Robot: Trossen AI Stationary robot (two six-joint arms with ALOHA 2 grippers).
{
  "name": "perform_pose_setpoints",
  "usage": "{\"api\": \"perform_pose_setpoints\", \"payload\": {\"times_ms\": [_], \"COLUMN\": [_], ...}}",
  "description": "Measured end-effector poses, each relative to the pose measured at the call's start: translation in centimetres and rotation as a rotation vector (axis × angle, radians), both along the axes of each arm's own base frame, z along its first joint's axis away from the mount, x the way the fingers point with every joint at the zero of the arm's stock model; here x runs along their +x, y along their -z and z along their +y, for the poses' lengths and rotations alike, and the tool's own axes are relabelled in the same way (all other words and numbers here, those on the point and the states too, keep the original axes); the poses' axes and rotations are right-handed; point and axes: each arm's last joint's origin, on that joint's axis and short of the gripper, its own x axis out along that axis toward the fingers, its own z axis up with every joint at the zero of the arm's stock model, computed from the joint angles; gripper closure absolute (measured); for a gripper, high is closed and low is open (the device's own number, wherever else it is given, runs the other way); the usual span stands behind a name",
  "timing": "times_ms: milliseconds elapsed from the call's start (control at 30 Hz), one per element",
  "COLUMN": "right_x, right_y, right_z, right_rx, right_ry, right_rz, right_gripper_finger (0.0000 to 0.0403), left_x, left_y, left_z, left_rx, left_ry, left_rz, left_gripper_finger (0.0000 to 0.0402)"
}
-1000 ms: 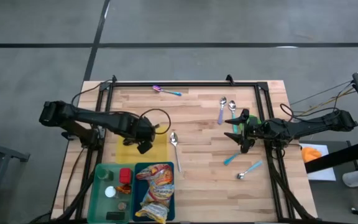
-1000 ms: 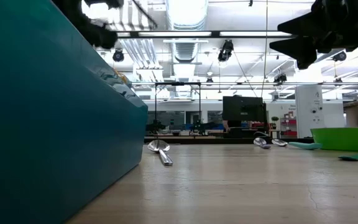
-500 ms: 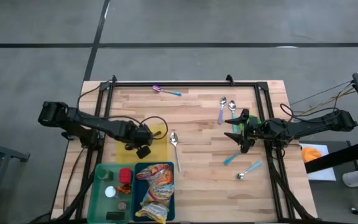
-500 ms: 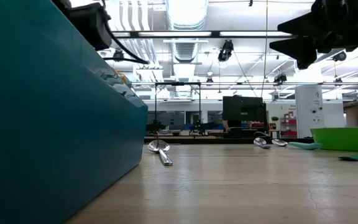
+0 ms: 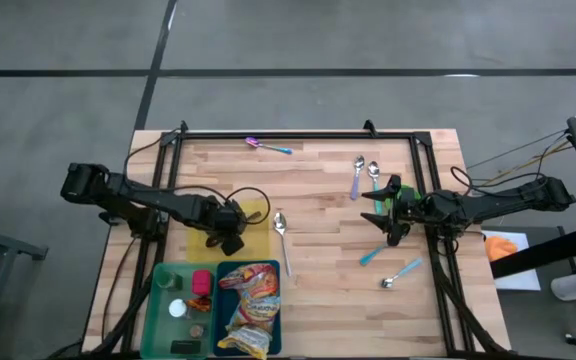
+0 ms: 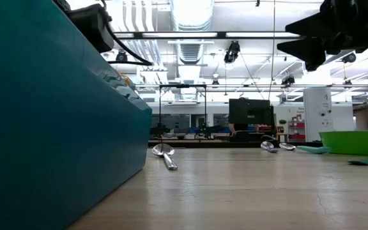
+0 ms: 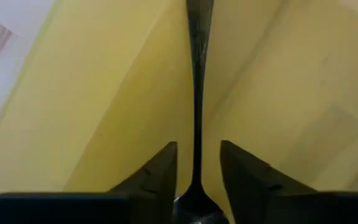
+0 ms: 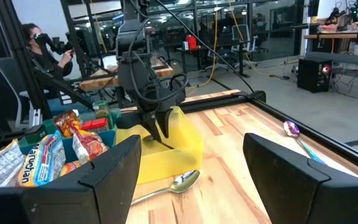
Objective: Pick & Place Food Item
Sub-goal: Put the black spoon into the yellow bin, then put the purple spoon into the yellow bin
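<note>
My left gripper (image 5: 230, 240) points down into a yellow tray (image 5: 256, 228) at the table's left. In the left wrist view its open fingers (image 7: 160, 171) stand on either side of a thin dark utensil handle (image 7: 197, 93), with a narrow gap on each side. The handle lies on the tray's floor (image 7: 104, 93). Snack bags (image 5: 250, 305) lie in a teal bin (image 5: 274, 275) at the near edge. My right gripper (image 5: 383, 215) waits open and level at the right, holding nothing (image 8: 191, 186). It looks across at the left gripper (image 8: 162, 132) and the tray (image 8: 188, 143).
A green bin (image 5: 160, 300) of small items stands beside the teal bin, whose wall (image 6: 43, 128) fills the low view's left. A silver spoon (image 5: 282, 232) lies right of the tray. More spoons (image 5: 363, 172) (image 5: 398, 272) and a purple one (image 5: 266, 146) are scattered about.
My left gripper has come down toward the yellow tray and a little toward the table's near edge, then kept still for the last half second. In the low view its arm has sunk into sight behind the teal bin. My right arm has kept still.
</note>
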Motion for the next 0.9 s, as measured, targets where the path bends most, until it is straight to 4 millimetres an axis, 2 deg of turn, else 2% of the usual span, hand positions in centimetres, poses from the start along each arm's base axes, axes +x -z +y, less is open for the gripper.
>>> {"api": "perform_pose_setpoints", "payload": {"times_ms": [267,500,667,900], "right_x": [0.0,0.0,0.0,0.0], "right_y": [0.0,0.0,0.0,0.0], "right_z": [0.0,0.0,0.0,0.0], "right_rx": [0.000,0.000,0.000,0.000], "right_ry": [0.000,0.000,0.000,0.000], "right_rz": [0.000,0.000,0.000,0.000], "right_gripper_finger": [0.0122,0.0122,0.0122,0.0122], "left_x": [0.0,0.2,0.8,1.6], "left_y": [0.0,-0.3,-2.7,-7.8], "left_z": [0.0,0.0,0.0,0.2], "left_rx": [-0.001,-0.010,-0.032,0.004], "left_ry": [-0.003,-0.027,-0.088,-0.188], "left_rz": [0.000,-0.017,-0.099,-0.278], "left_gripper_finger": [0.0203,0.0188,0.0188,0.0188]}}
